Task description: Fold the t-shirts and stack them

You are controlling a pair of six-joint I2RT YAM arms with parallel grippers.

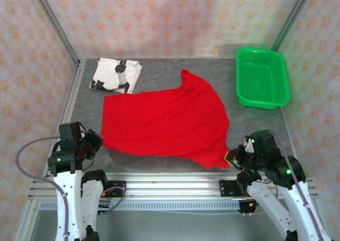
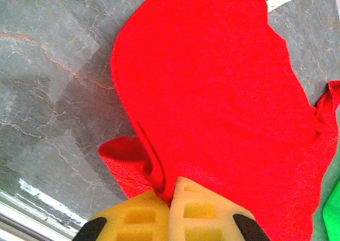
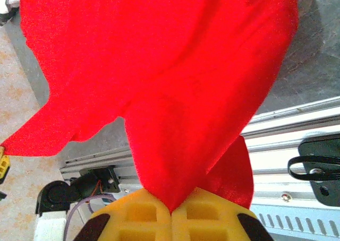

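Left claw [image 2: 169, 196]: pinched tight on the near left corner of the red t-shirt [image 1: 164, 119], with a fold of cloth caught between the yellow pads.
Right claw [image 3: 171, 206]: closed on the shirt's near right corner; the cloth hangs down from the pads above the front rail [image 1: 170, 178].
Red t-shirt, position: spread mostly flat across the middle of the worktop [image 1: 255, 127], plain red side up, one sleeve pointing toward the far edge.
White t-shirt [image 1: 116, 75], position: far left corner, already a compact folded packet, just beyond the red shirt's far left corner; whether the two touch I cannot tell.
Step, as I read it: first fold of the red shirt, with both near corners in hand.
Doing it well: raise both corners together and level, so the hem between them stays taut. Carry them away from the bases in one arc. Lay the hem down square on the far part, with no slack left to wrinkle.
Watch for: a thin pinch slipping at either corner; the carried cloth dragging the white packet.
Green basket [image 1: 261, 77]: far right, well apart from both shirts.
Count: t-shirts, two (one red, one white); baskets, one; claws, two.
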